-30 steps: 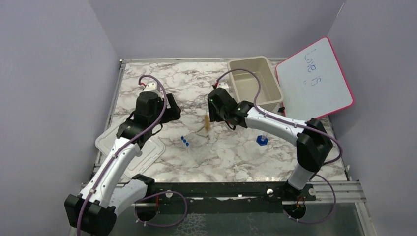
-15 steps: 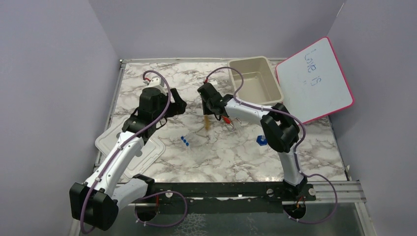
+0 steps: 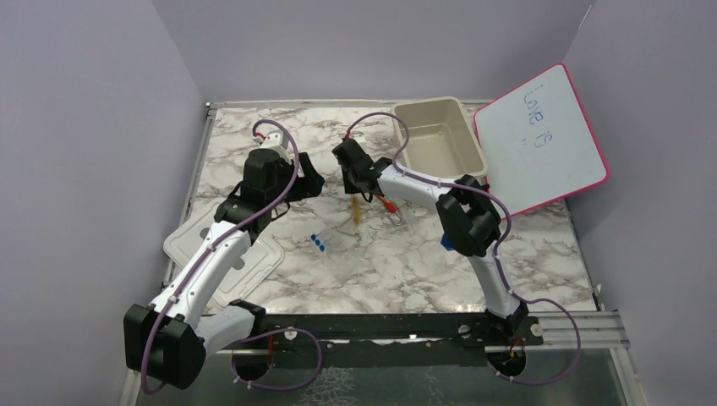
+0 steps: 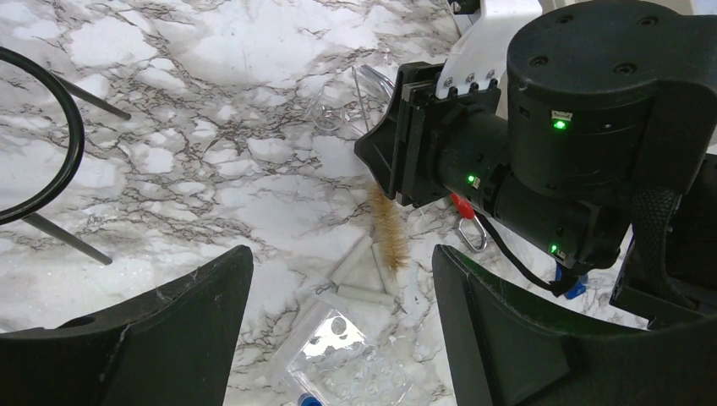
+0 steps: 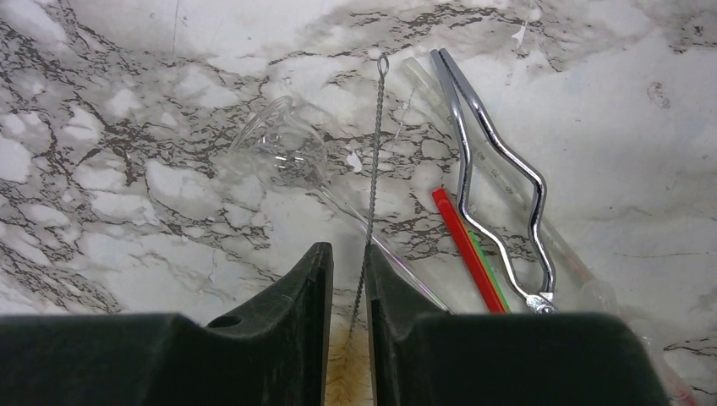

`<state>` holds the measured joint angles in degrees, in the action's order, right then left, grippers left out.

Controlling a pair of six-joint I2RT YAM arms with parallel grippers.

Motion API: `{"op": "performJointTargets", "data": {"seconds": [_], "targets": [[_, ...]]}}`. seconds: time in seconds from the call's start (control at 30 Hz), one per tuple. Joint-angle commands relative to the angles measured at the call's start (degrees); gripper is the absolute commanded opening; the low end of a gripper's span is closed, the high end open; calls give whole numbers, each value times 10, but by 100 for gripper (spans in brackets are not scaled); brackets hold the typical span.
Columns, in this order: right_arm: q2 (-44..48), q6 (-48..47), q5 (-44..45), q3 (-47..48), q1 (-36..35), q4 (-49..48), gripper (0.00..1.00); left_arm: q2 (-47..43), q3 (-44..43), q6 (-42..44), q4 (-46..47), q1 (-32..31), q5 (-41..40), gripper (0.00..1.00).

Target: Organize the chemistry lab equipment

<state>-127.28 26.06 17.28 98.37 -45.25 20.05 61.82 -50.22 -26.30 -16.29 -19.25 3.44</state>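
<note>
You have the marble tabletop (image 3: 380,271) under everything, and the small equipment lies around its middle. At the back right is the pink-framed whiteboard (image 3: 541,139), and just beside it on the left stands the beige tub (image 3: 427,106). The white lid (image 3: 184,244) lies at the near left, partly under the left arm. Your left jaws hang above the tabletop, spread wide, and hold nothing. Your right jaws are low over the tan-bristled wire brush (image 4: 390,237). Only a narrow gap is between them, and the thin wire stem of the brush runs through this gap. Whether they press on the stem cannot be told. The black wire ring (image 4: 78,139) lies at the left edge of the left wrist view, well apart from the brush. The metal wire clamp (image 5: 457,118) lies just beside the brush stem, and the red-tipped dropper (image 5: 467,251) lies close against the clamp. The clear tubes with blue caps (image 3: 319,244) lie near the brush, on the side of the arm bases. The blue hexagonal-based piece (image 3: 445,243) shows only partly behind the right arm.
</note>
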Motion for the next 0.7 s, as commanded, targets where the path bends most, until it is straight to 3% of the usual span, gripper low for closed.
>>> {"op": "performJointTargets", "data": {"seconds": [0.0,0.33,0.53,0.67], "targets": [[-25,0,-2,32,4,49,24,-1,4,12,20,-1,8,80],[-15,-9,5,19,3,60,28,5,8,13,21,-1,10,80],[-24,-37,5,21,3,57,16,4,10,13,21,-1,8,80],[-13,-70,10,20,3,50,3,1,10,13,21,-1,5,80]]}}
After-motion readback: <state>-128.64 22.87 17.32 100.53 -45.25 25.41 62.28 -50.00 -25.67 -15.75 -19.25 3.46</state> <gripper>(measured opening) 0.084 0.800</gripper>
